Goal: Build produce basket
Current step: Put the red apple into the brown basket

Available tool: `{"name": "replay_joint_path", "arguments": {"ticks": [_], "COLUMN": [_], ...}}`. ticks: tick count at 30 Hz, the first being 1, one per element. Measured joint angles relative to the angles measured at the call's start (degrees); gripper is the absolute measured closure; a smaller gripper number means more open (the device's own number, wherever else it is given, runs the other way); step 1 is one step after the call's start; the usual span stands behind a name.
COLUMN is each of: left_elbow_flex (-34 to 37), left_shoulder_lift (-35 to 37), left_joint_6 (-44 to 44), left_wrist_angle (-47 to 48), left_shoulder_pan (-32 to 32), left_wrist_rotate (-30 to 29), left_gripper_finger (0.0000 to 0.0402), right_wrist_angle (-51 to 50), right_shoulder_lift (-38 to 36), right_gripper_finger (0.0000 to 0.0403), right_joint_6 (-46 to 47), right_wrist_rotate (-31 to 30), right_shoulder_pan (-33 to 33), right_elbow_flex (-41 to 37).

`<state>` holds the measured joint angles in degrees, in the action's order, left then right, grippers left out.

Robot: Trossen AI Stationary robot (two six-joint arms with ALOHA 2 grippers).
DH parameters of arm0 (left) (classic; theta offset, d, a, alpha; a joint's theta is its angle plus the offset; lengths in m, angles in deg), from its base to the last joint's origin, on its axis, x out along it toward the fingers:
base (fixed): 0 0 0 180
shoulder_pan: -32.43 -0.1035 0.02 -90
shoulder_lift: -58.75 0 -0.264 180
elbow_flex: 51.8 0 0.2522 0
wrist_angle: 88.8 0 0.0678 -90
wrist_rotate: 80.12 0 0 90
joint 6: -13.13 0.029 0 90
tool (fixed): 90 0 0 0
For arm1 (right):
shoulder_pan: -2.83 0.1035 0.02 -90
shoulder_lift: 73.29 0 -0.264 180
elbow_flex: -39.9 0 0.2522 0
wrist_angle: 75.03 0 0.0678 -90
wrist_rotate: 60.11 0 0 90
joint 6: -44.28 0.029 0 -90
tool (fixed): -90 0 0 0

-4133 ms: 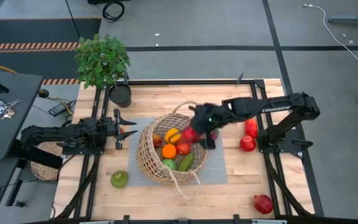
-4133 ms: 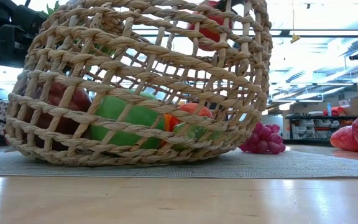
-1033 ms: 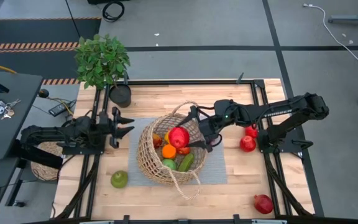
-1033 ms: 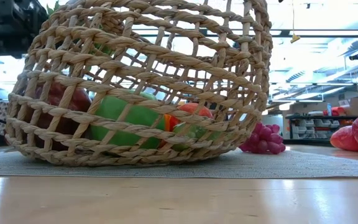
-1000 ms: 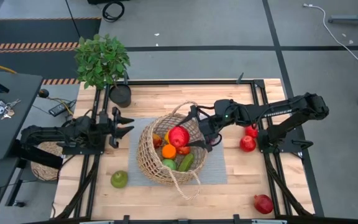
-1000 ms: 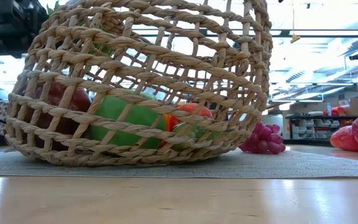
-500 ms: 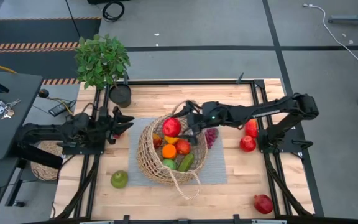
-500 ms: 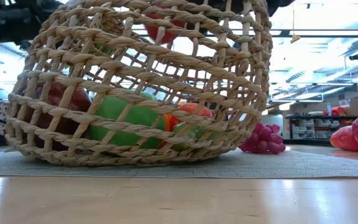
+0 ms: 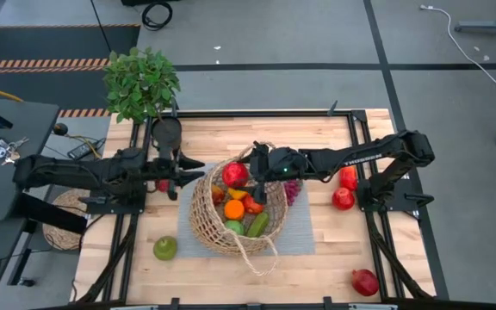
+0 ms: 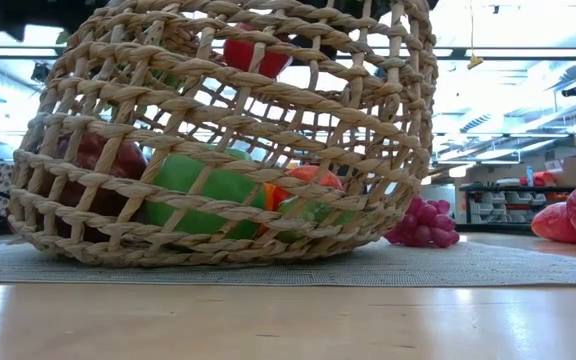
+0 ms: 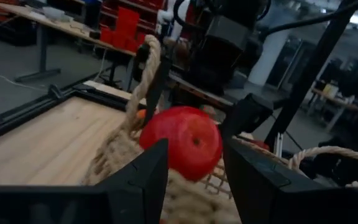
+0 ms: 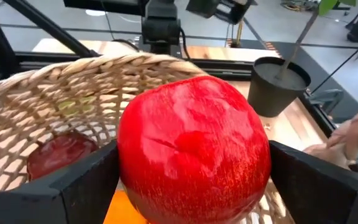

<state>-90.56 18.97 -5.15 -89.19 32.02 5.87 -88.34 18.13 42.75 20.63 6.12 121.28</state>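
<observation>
The right gripper (image 9: 246, 178) is reaching in from the right over the far rim of the wicker basket (image 9: 203, 220), its jaws spread wide and clamped on a red apple (image 9: 235, 175) that it is holding above the fruit already inside. In the right wrist view the red apple (image 12: 194, 154) is filling the gap between the two dark fingers (image 12: 86, 183), touching both. The basket is sitting on a grey mat (image 9: 297, 235) in the middle of the wooden table (image 9: 317, 275), and inside it an orange (image 9: 234, 208), a yellow pepper (image 9: 241, 194), a green cucumber (image 9: 258, 225) and other red and green pieces are lying together. The left gripper (image 9: 184, 175) is hanging just left of the basket's rim with its jaws part open, gripping nothing. Purple grapes (image 9: 292, 190) are lying on the mat just right of the basket. Farther right two red fruits (image 9: 344, 198) are resting on the bare wood, a pomegranate (image 9: 364, 282) is lying at the near right corner, and a green apple (image 9: 164, 249) is sitting near left. A leafy potted plant (image 9: 142, 84) is standing at the far left corner.
</observation>
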Motion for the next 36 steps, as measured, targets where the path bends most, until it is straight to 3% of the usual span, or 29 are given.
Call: {"name": "replay_joint_path", "arguments": {"ticks": [13,23,30,36], "left_elbow_flex": [-16.69,-31.44,-39.06,-42.22], "left_shoulder_lift": [-19.18,-32.70,-37.12,-36.80], "left_joint_6": [4.06,9.88,10.35,8.13], "left_wrist_angle": [8.67,15.44,27.52,39.78], "left_shoulder_pan": [5.55,8.37,10.37,12.95], "left_wrist_rotate": [-5.53,-7.62,-7.85,-7.74], "left_gripper_finger": [0.0241,0.0241,0.0242,0.0241], "right_wrist_angle": [-1.41,-3.94,-4.18,-4.87], "right_shoulder_lift": [0.22,0.24,0.21,-1.66], "right_gripper_finger": [0.0011,0.0011,0.0011,0.0011], "right_joint_6": [1.61,9.51,10.82,10.62], "right_wrist_rotate": [-13.80,-13.85,-19.76,-21.68], "right_shoulder_pan": [5.42,9.70,13.85,17.89], "right_elbow_flex": [0.00,0.00,-0.04,0.08]}}
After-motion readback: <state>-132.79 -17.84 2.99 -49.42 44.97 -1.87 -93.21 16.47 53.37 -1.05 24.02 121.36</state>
